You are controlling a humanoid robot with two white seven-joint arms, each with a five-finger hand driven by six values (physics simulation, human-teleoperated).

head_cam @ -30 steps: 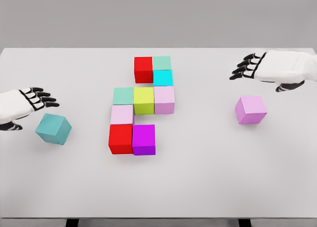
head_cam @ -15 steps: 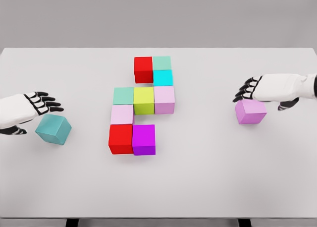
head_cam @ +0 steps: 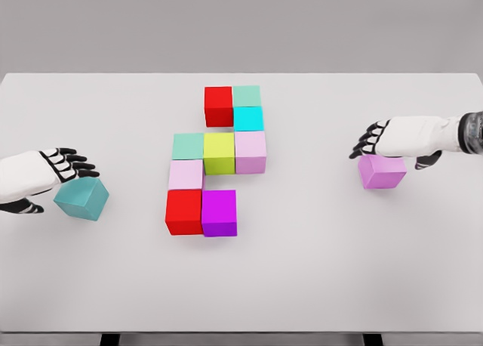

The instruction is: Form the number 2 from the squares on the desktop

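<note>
Several coloured cubes sit joined in the middle of the table: a red cube, mint cube and cyan cube at the far end. Below them a green cube, yellow-green cube and light pink cube form a row. A pale pink cube, second red cube and magenta cube lie nearest me. A loose teal cube lies at the left, with my left hand open just over its upper left corner. My right hand rests low over a loose violet cube, fingers relaxed past its far left edge.
The white table ends against a grey wall at the back. Its near edge runs along the bottom of the view. Bare surface separates each loose cube from the central group.
My right hand has come down and toward me from behind the violet cube until it sits on top of it. My left hand has moved a little right and down toward the teal cube.
</note>
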